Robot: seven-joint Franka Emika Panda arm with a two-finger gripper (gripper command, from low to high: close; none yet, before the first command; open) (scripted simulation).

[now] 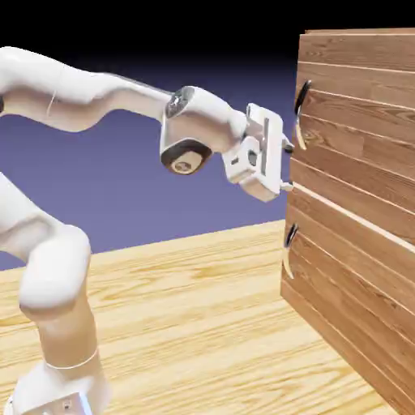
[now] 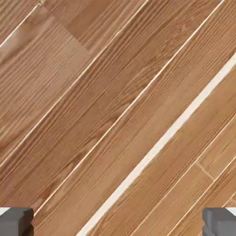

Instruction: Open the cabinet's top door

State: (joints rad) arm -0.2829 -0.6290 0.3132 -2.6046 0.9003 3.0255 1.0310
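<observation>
The cabinet (image 1: 357,203) of reddish-brown planks stands at the exterior view's right. Its top door (image 1: 365,121) carries a dark curved handle (image 1: 301,101) near its left edge; the shorter lower panel (image 1: 348,275) has a smaller handle (image 1: 290,237). My gripper (image 1: 288,168) is open, with nothing between its fingers, and its fingertips almost touch the door's face below the upper handle, close to the pale seam between the two panels. In the hand view, wood planks fill the picture, the pale seam (image 2: 156,147) runs diagonally, and my two grey fingertips (image 2: 16,221) sit wide apart at the bottom corners.
A light wooden floor (image 1: 186,324) spreads under the arm and up to the cabinet's base. The white arm (image 1: 89,97) reaches in from the exterior view's left.
</observation>
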